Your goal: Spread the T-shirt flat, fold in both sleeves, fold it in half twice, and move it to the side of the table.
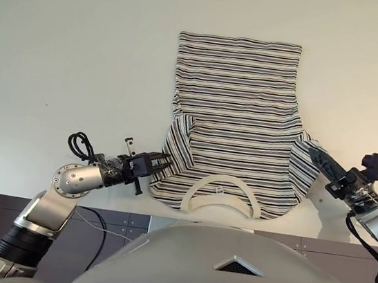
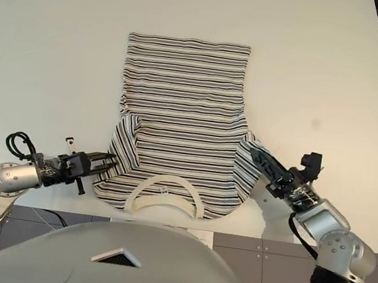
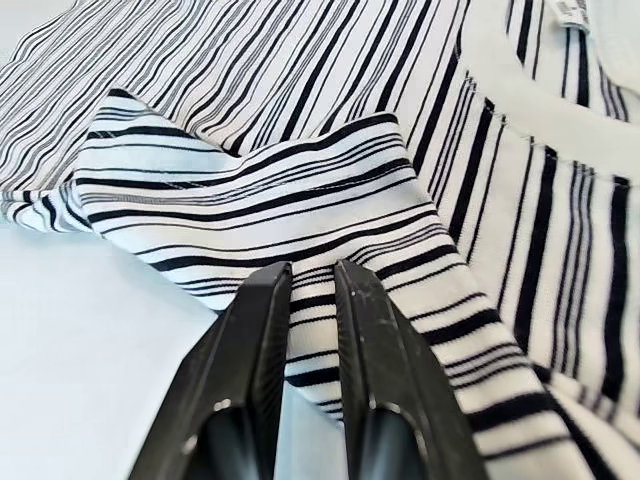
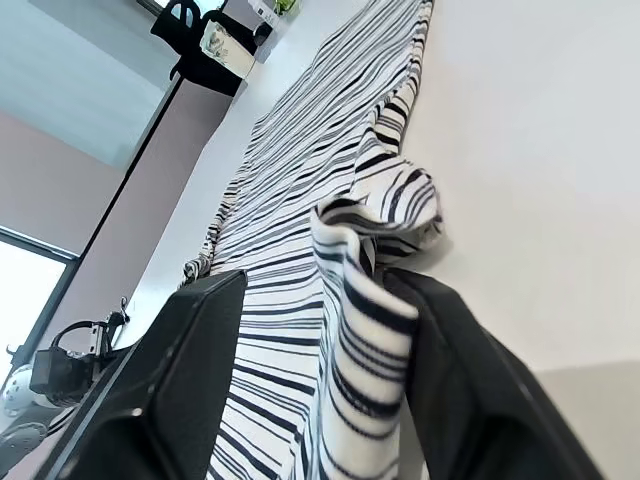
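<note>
The black-and-white striped T-shirt (image 1: 233,112) lies on the white table (image 1: 62,48), hem far and white collar (image 1: 223,188) near me. My left gripper (image 1: 164,161) is at the near left shoulder, where the sleeve (image 3: 240,190) lies folded in. Its fingers (image 3: 262,320) are closed to a narrow gap with the striped cloth edge between them. My right gripper (image 1: 317,157) is at the right sleeve (image 4: 365,290), which stands up in a crumpled fold between its widely spread fingers (image 4: 190,360) and drapes against one of them.
The table's near edge (image 1: 22,193) runs just behind both wrists. Bare white tabletop (image 2: 41,45) stretches to both sides of the shirt and beyond its hem. A black cable (image 1: 80,145) loops above the left wrist.
</note>
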Action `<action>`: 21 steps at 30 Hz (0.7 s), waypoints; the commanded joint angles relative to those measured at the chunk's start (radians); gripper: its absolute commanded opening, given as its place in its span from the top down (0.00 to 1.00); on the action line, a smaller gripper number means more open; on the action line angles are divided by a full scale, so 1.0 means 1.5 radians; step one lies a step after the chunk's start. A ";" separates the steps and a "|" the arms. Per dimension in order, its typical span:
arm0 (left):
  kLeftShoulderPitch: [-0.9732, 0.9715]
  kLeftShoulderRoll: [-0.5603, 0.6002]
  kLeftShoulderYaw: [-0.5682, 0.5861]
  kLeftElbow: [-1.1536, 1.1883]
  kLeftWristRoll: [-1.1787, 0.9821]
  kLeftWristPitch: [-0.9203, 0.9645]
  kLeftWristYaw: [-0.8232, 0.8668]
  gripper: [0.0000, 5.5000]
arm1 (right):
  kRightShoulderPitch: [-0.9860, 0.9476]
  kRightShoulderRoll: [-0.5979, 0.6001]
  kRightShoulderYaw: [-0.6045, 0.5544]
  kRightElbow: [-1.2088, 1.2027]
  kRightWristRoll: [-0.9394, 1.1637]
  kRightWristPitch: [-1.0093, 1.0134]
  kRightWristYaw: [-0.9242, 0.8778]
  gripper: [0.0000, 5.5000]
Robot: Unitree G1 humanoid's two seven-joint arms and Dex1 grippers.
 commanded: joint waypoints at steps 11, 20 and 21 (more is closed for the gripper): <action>0.012 0.008 -0.004 0.066 0.054 0.068 0.028 0.86 | 0.081 -0.106 0.068 -0.066 -0.111 -0.053 0.113 0.54; -0.005 0.016 -0.006 0.077 0.055 0.069 0.025 0.86 | 0.058 -0.112 0.071 0.015 -0.193 -0.143 0.150 0.54; -0.007 0.016 -0.006 0.079 0.055 0.068 0.025 0.86 | 0.050 -0.109 0.066 0.024 -0.193 -0.147 0.146 0.54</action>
